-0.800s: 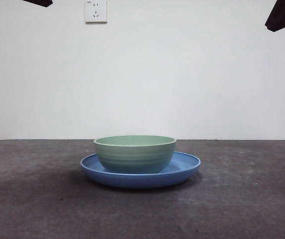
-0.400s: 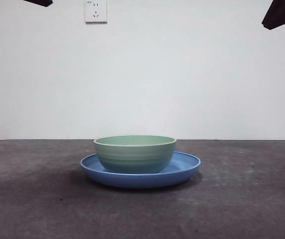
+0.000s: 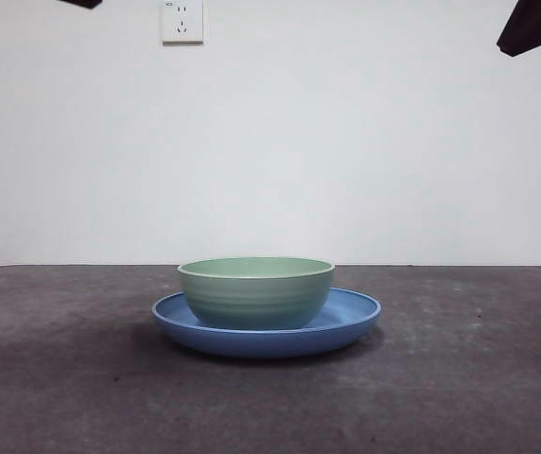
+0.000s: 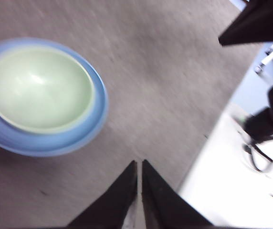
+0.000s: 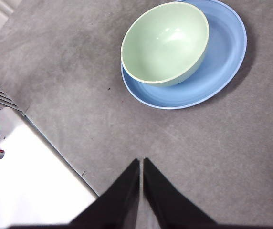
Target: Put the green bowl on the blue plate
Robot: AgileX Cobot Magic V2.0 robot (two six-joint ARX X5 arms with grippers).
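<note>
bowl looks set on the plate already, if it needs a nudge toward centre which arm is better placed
Neither clearly: the green bowl already rests on the blue plate, and the left gripper and right gripper both hang shut, well clear. No nudge looks needed.

Mint-green ridged bowl (image 3: 255, 293), glossy blue plate (image 3: 351, 317), grey table (image 3: 479, 378)

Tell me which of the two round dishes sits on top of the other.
The green bowl sits on top. It is narrower, deeper and ridged, and it rests inside the blue plate, whose wide shallow rim shows all around it.
</note>
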